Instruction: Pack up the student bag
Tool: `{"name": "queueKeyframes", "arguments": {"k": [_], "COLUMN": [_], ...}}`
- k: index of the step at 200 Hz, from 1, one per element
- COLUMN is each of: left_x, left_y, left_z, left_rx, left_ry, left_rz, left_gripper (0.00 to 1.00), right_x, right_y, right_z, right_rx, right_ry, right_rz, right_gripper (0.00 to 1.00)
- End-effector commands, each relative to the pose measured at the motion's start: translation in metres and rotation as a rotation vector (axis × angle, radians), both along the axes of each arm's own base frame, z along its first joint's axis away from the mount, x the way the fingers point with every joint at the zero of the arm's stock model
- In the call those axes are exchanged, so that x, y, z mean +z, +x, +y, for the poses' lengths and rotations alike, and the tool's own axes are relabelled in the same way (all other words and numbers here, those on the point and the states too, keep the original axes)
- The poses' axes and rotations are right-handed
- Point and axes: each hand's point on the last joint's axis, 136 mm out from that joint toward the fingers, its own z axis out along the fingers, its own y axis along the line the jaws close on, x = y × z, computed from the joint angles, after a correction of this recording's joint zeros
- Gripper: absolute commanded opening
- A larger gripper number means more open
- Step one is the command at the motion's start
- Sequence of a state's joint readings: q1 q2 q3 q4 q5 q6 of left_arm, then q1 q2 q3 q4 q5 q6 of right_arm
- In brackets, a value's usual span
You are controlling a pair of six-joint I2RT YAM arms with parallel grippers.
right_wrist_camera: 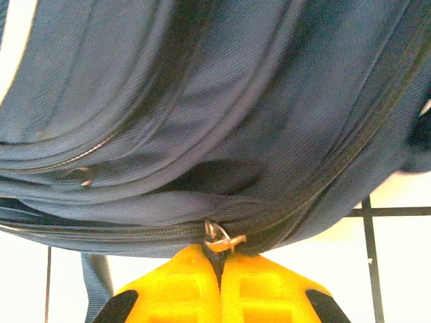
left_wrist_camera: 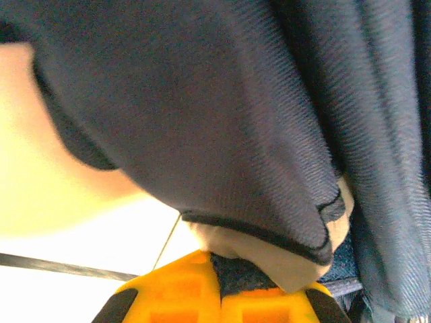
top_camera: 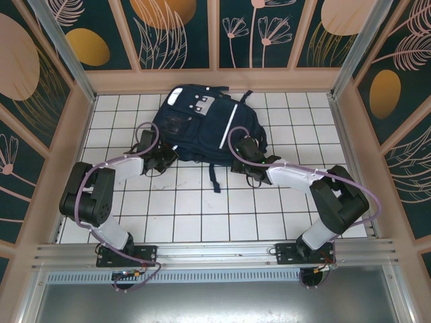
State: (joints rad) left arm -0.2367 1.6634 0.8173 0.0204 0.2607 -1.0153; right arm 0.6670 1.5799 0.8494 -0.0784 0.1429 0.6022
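The student bag (top_camera: 202,124), dark navy with a white stripe and a grey-white front patch, lies flat at the back middle of the tiled floor. My left gripper (top_camera: 163,156) sits at the bag's near left corner. In the left wrist view its yellow fingers (left_wrist_camera: 175,296) are shut on a fold of dark fabric under the bag's pale-lined edge (left_wrist_camera: 283,259). My right gripper (top_camera: 244,160) is at the near right corner. Its yellow fingers (right_wrist_camera: 262,293) are shut at the metal zip pull (right_wrist_camera: 224,239) on the bag's zip line, with a dark tab pinched between them.
A loose navy strap (top_camera: 214,176) trails from the bag toward the near side. White tiled floor (top_camera: 202,215) spreads between the two arms. Wooden-framed walls with patterned panels (top_camera: 60,134) enclose the left, right and back sides.
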Motion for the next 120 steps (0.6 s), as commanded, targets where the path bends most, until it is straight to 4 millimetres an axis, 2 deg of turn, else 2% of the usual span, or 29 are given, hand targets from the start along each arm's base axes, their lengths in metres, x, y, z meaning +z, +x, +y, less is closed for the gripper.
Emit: {"name": "queueKeyframes", "arguments": {"k": [1, 10, 37, 53, 90, 120], "left_x": [-0.006, 0.000, 0.017, 0.024, 0.032, 0.041], "left_y": [0.001, 0.002, -0.006, -0.017, -0.044, -0.050], "left_z": [0.074, 0.064, 0.037, 0.016, -0.048, -0.104], "left_rx": [0.154, 0.131, 0.102, 0.062, -0.024, -0.104], "left_ry": [0.210, 0.154, 0.015, -0.005, -0.123, -0.192], "left_rz": [0.042, 0.026, -0.019, -0.024, -0.006, -0.018], "left_gripper": [0.00, 0.00, 0.38, 0.48, 0.51, 0.52], "right_x": [-0.008, -0.006, 0.000, 0.003, 0.008, 0.018], "right_y": [0.000, -0.001, -0.004, -0.008, -0.018, -0.030], "right_z": [-0.054, -0.046, -0.023, -0.009, 0.018, 0.039], "right_rx": [-0.119, -0.092, -0.031, 0.003, 0.058, 0.110], "right_ry": [-0.150, -0.123, -0.065, -0.035, -0.005, 0.027], "right_rz": [0.014, 0.013, 0.011, 0.016, 0.017, 0.009], "right_gripper": [0.00, 0.00, 0.00, 0.00, 0.00, 0.00]}}
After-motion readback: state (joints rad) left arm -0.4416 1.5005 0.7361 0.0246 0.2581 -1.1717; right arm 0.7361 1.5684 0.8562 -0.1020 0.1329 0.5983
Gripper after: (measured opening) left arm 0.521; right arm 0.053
